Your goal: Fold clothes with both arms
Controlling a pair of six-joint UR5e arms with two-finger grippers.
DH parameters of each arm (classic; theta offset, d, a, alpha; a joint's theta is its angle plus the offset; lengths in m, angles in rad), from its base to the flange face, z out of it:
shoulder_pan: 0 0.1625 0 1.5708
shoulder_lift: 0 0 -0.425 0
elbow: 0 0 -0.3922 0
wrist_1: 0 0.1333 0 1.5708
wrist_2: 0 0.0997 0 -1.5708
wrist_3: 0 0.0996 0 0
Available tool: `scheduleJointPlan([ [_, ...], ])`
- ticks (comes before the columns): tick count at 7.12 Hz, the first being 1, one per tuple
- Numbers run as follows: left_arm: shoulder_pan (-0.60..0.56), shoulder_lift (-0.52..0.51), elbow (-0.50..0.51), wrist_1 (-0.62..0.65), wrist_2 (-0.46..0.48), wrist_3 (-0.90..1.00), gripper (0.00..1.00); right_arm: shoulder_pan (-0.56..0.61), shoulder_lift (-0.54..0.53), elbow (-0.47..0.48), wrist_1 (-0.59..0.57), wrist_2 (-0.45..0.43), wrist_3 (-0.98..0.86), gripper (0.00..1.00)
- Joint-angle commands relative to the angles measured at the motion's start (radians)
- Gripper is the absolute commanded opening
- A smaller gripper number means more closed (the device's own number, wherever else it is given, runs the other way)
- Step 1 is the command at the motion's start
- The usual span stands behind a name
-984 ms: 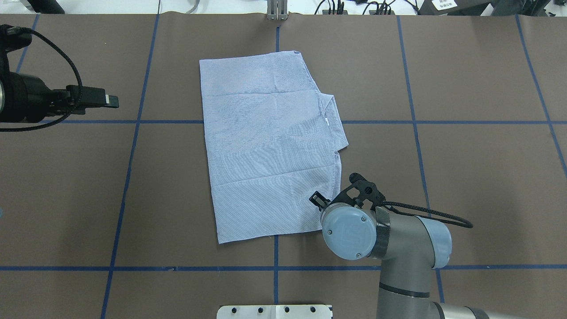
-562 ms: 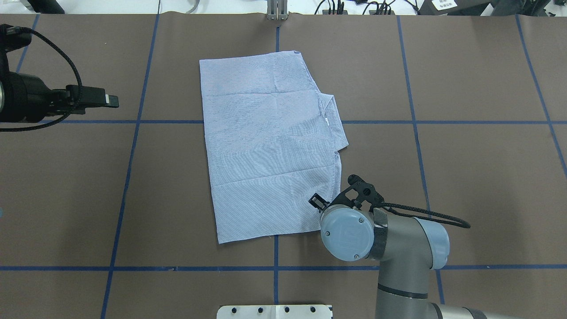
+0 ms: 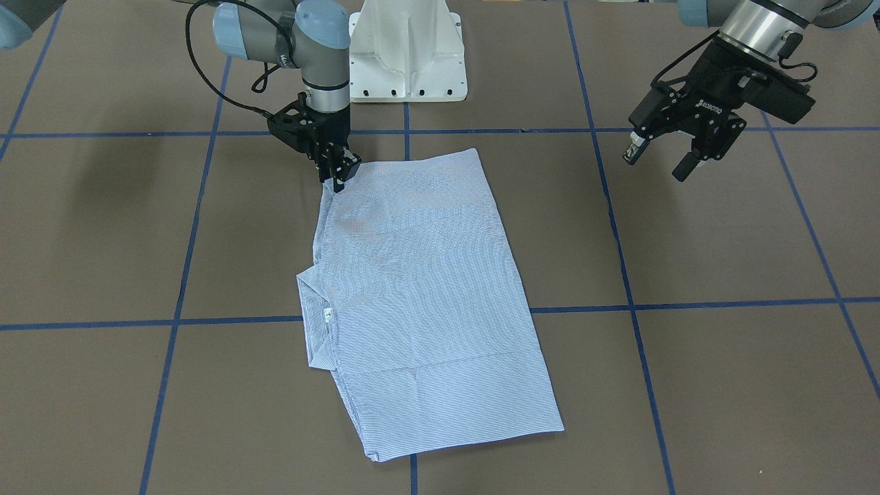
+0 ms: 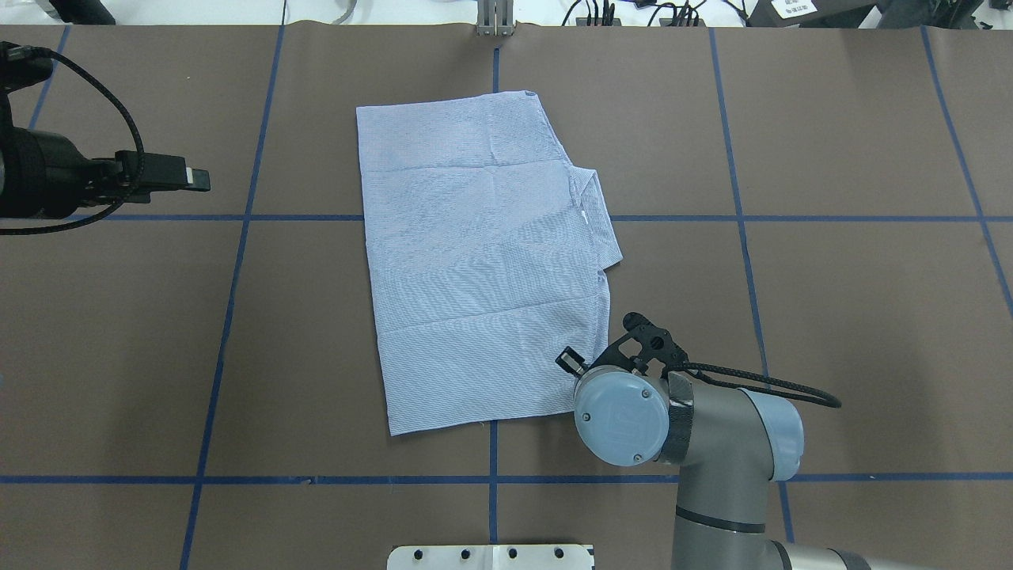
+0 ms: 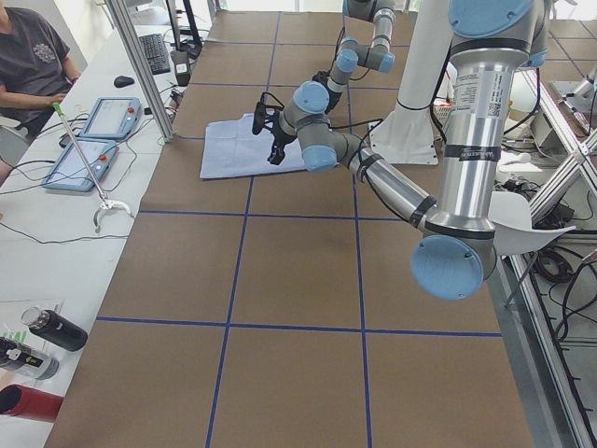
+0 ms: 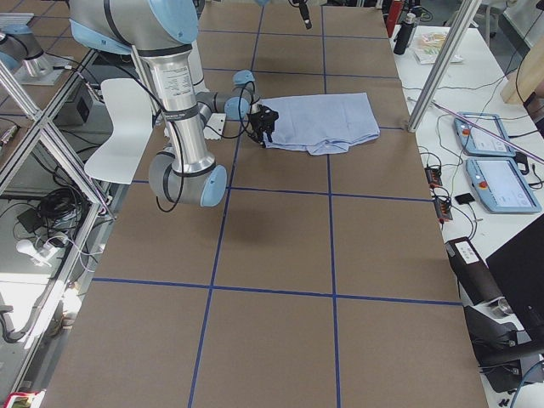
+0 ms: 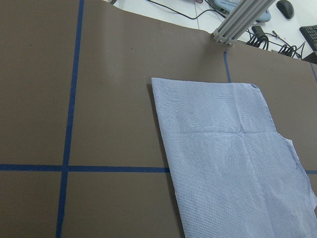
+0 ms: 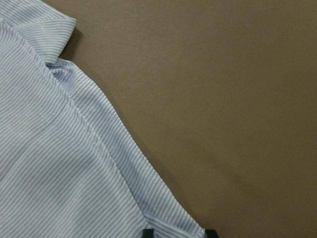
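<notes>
The striped shirt (image 3: 426, 289) lies flat on the brown table, folded into a long rectangle, with its collar (image 3: 313, 302) and white label at one long edge. It also shows in the overhead view (image 4: 475, 261) and the left wrist view (image 7: 233, 148). My right gripper (image 3: 337, 182) is down at the shirt's corner nearest the robot. In the right wrist view its gripper (image 8: 178, 232) has a narrow gap between the tips, with the shirt's hem corner (image 8: 188, 225) between them. My left gripper (image 3: 654, 166) is open and empty, held above bare table well off to the shirt's side.
The white pedestal base (image 3: 405, 55) stands at the table's robot side. An aluminium post (image 4: 495, 20) and cables sit at the far edge. Blue tape lines cross the table. A seated person (image 5: 33, 56) and tablets (image 5: 93, 131) are at a side bench.
My right gripper has shifted very slightly at the shirt's corner. The shirt and the left arm have not moved.
</notes>
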Motion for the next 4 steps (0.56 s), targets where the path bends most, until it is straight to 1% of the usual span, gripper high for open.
scheduleJointPlan([
  [1,-0.002,0.0,-0.004,0.0,-0.001,0.001,1.0,0.003,0.002,0.001,0.001,0.001,0.0,0.0],
  [3,-0.002,0.0,-0.008,0.0,-0.003,-0.001,1.0,0.006,0.007,0.007,0.0,0.002,0.0,0.0],
  [4,0.001,0.0,-0.01,0.0,-0.006,-0.03,1.0,0.007,0.008,0.035,-0.035,0.004,0.002,0.0],
])
